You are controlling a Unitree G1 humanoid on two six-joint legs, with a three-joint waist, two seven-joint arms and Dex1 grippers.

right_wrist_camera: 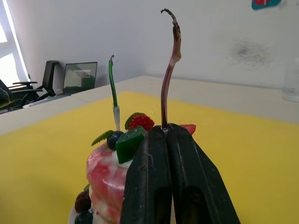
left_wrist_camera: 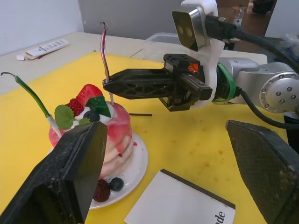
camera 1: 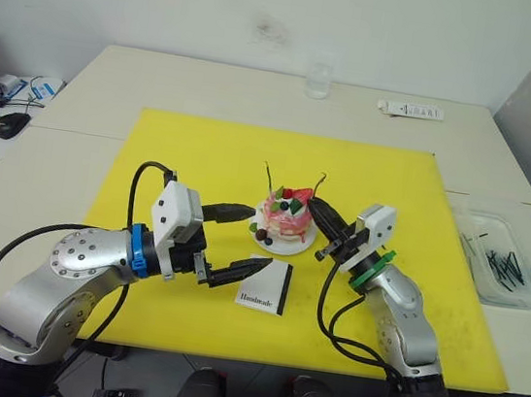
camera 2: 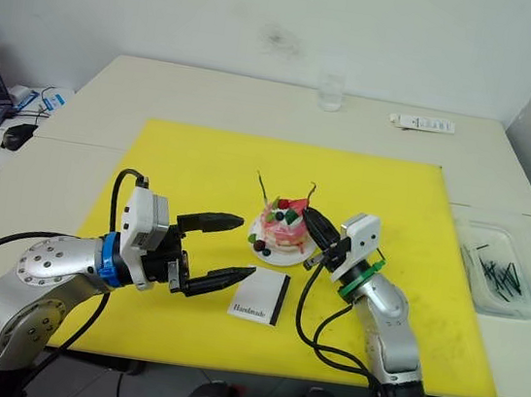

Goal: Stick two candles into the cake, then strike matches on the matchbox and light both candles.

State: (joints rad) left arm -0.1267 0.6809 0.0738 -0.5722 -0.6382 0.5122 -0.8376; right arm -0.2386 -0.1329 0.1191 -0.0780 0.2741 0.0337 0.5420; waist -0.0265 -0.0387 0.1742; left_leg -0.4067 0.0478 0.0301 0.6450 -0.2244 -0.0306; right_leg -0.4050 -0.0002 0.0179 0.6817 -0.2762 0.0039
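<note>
On the yellow mat (camera 1: 192,160) we see the cake (camera 1: 285,223) on its white plate, with both candles (right_wrist_camera: 169,70) standing in its top. Our right gripper (camera 1: 319,209) is at the cake's right side, fingers pressed together around the base of one candle. Our left gripper (camera 1: 240,244) hangs left of the cake, spread wide and empty. The matchbox (camera 1: 267,286) lies just in front of the cake.
</note>
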